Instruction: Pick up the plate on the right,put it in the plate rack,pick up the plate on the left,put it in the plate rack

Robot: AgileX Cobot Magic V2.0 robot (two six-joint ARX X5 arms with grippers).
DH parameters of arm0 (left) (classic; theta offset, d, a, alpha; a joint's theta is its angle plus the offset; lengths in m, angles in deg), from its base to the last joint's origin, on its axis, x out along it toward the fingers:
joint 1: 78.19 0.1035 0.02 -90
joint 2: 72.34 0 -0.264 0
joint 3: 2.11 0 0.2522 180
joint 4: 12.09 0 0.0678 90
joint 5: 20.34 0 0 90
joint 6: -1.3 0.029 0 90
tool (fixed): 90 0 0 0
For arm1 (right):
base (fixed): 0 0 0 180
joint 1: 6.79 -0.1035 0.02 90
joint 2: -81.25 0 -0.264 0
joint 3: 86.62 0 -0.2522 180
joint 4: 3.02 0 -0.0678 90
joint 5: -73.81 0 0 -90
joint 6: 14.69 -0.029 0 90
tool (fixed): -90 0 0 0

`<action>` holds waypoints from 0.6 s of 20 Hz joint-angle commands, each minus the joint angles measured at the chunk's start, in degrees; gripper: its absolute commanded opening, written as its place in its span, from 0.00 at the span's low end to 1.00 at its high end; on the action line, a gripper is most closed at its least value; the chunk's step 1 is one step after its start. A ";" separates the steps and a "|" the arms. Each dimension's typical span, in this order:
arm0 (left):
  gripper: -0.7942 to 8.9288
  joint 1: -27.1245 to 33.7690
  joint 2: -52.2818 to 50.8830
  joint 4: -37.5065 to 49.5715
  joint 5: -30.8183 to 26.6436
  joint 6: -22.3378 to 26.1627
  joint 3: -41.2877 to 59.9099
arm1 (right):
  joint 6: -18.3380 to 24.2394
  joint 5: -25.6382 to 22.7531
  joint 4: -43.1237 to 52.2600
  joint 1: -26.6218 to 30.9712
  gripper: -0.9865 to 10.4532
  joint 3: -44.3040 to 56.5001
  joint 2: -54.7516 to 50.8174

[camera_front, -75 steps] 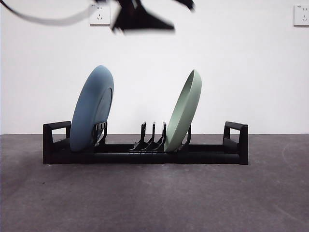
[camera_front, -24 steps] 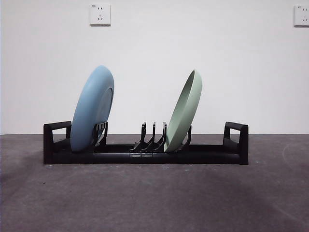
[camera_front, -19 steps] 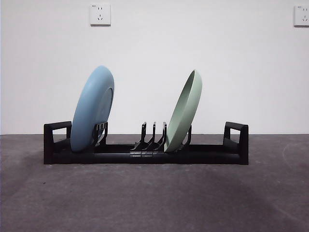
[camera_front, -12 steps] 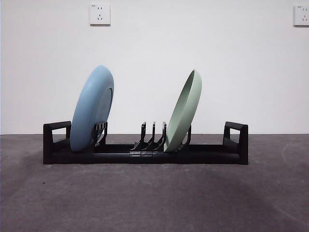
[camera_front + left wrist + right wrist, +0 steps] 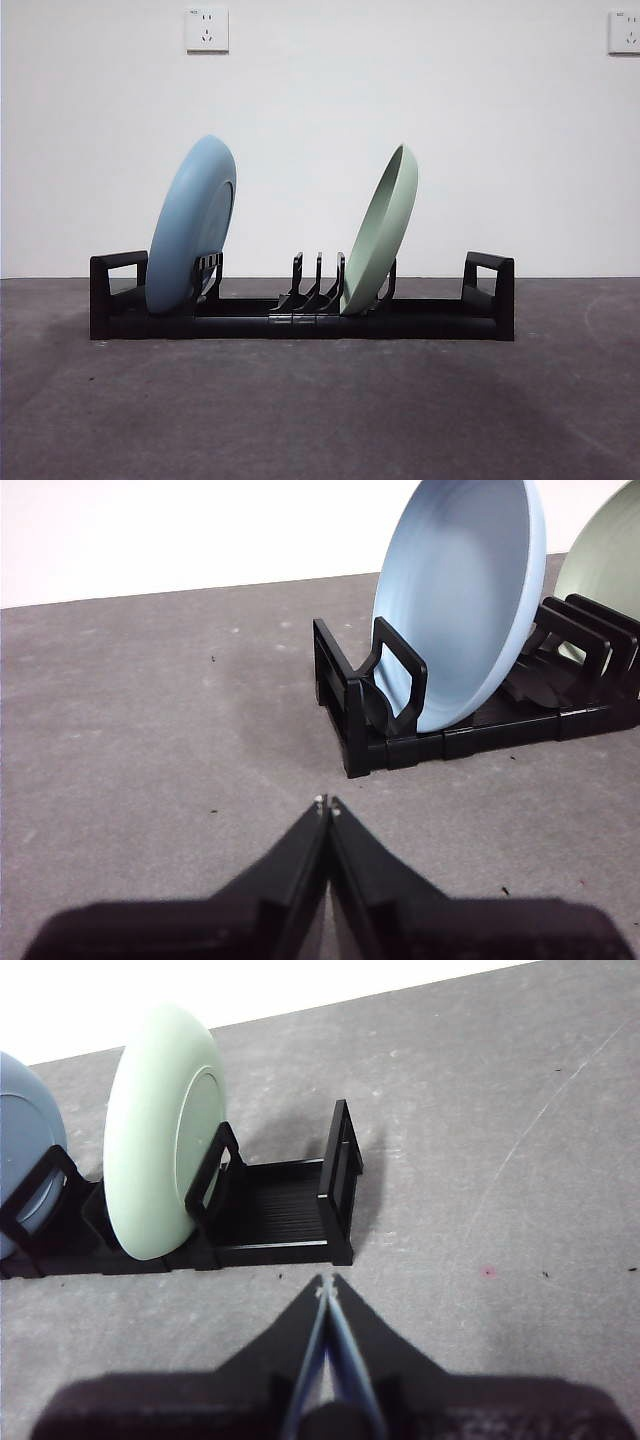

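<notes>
1. Both plates stand tilted in the plate rack [image 5: 300,322]: the blue plate [image 5: 190,225] near one end, the green plate [image 5: 382,232] toward the other.
2. The left gripper [image 5: 326,802] is clenched and empty, off the rack's blue end.
3. The right gripper [image 5: 326,1283] is clenched and empty, off the green end; I judge that no grasp remains.

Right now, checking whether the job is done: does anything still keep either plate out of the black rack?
Nothing visible: the blue plate and green plate both stand between prongs of the black plastic rack.
</notes>
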 commanded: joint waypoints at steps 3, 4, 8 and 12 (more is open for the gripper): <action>0.08 0.11 -0.09 -0.13 -0.09 -0.35 0.76 | 5.64 -1.97 0.24 0.02 0.09 0.17 -0.90; 0.08 0.11 -0.09 -0.13 -0.09 -0.35 0.76 | 8.48 -4.98 0.13 0.09 0.09 0.22 -2.38; 0.08 0.11 -0.09 -0.13 -0.09 -0.35 0.76 | 14.19 -7.26 1.20 1.22 0.09 3.67 -11.74; 0.08 0.11 -0.09 -0.13 -0.09 -0.35 0.76 | 14.82 1.44 7.93 4.04 0.09 14.99 -22.29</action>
